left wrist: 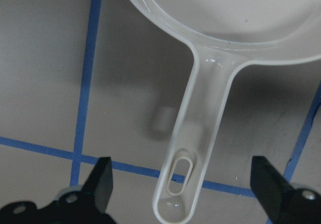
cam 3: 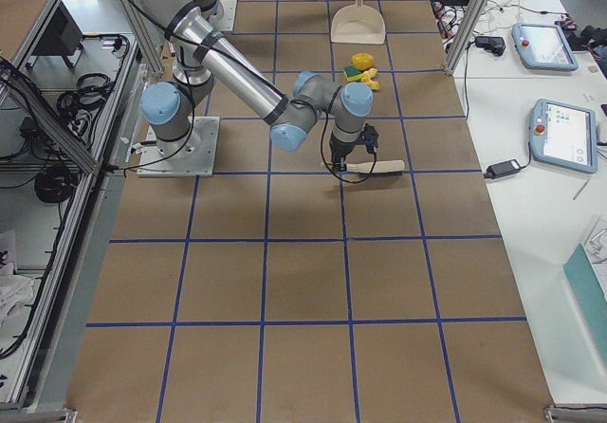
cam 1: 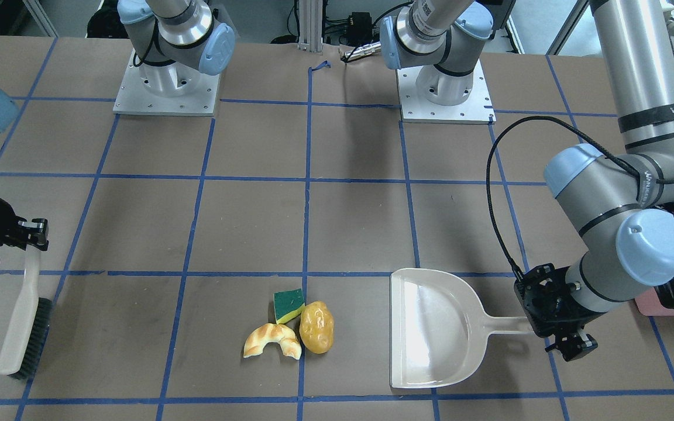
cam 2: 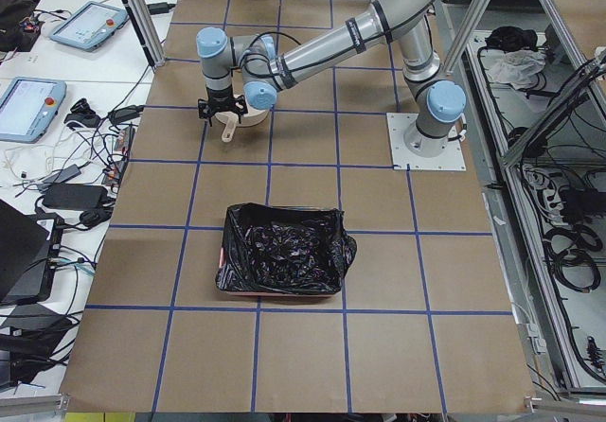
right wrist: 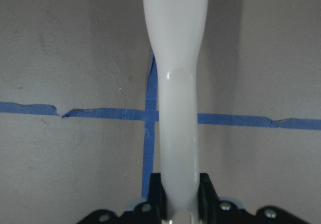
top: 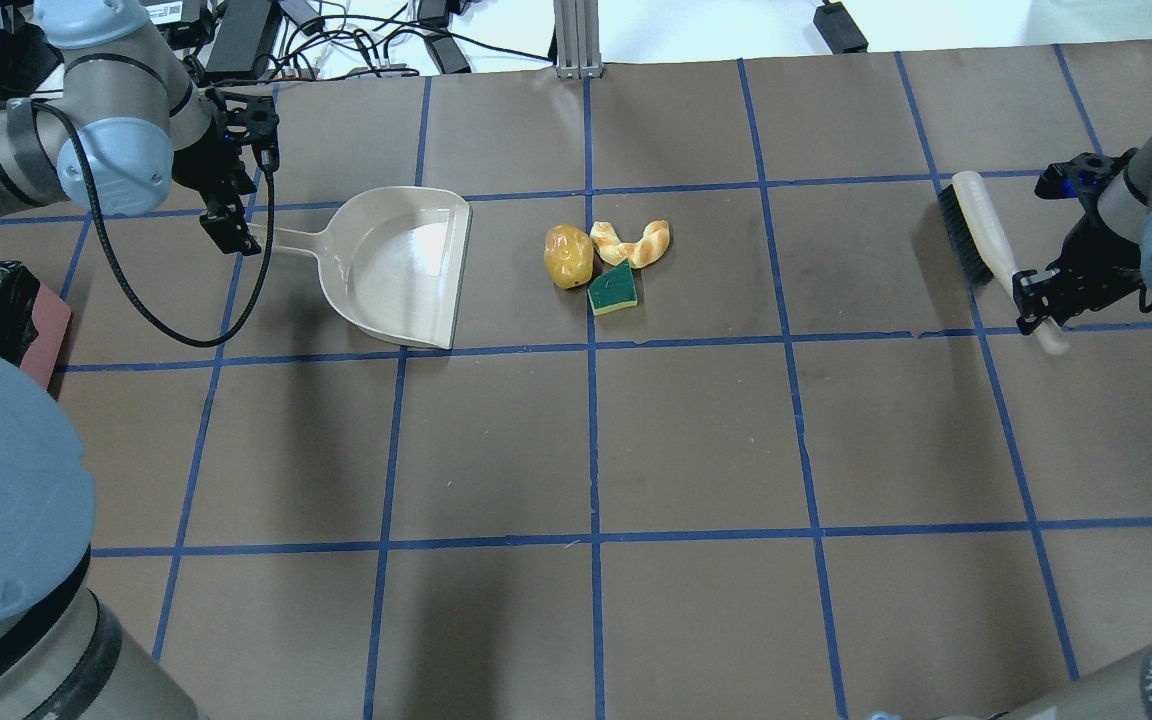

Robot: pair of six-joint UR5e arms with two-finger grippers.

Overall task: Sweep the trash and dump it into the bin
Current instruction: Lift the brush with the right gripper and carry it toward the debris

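Bench (top: 696, 430) layout: we see right jaws clamped on brush (top: 976, 225), left jaws wide open astride dustpan (top: 406, 265) handle, holding nothing; pan mouth faces trash (top: 569, 256) for sweeping.

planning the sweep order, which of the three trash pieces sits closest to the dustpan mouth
The yellow-brown potato; it lies on the pile's side facing the dustpan, while the croissant and green sponge sit farther away.

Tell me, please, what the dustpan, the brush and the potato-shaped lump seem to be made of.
Dustpan: probably hard plastic, cream, smooth; glare shines on its pan.
Brush: same-looking glossy cream plastic back, with dark bristles, material unclear.
Potato-shaped lump: likely moulded plastic or rubber, glossy; highlights on its yellow-brown skin.
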